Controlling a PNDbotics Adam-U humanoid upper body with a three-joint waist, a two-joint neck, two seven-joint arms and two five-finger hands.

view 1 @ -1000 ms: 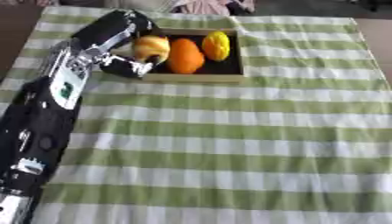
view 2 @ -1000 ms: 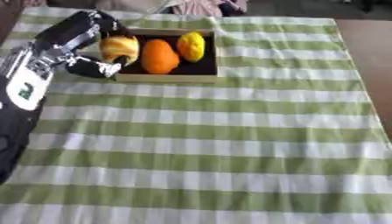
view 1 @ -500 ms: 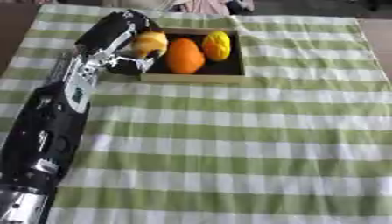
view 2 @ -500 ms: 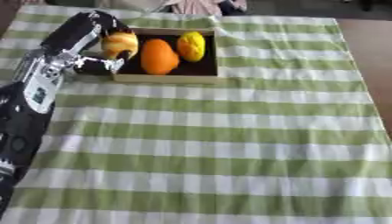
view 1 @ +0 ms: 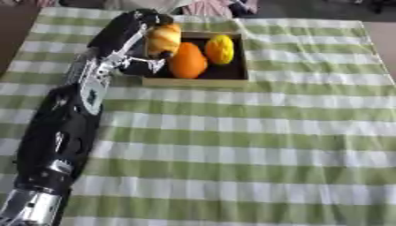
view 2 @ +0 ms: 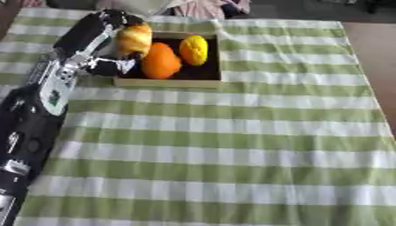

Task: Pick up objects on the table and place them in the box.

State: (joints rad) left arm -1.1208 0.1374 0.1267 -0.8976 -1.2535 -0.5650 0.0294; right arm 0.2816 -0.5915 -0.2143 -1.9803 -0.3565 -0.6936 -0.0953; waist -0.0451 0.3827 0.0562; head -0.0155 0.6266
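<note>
The left hand (view 1: 131, 37) curls round a yellowish fruit (view 1: 164, 39) over the box (view 1: 195, 80).

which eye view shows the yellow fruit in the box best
The left eye view, narrowly: the yellow fruit sits fully visible at the right end of the box, beside the orange fruit. The right eye view shows nearly the same, only shifted left; nothing covers it there either.

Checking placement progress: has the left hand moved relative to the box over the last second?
Only a small move. The left hand stays at the left end of the box, fingers curled around the pale yellow-orange fruit beside the orange.
</note>
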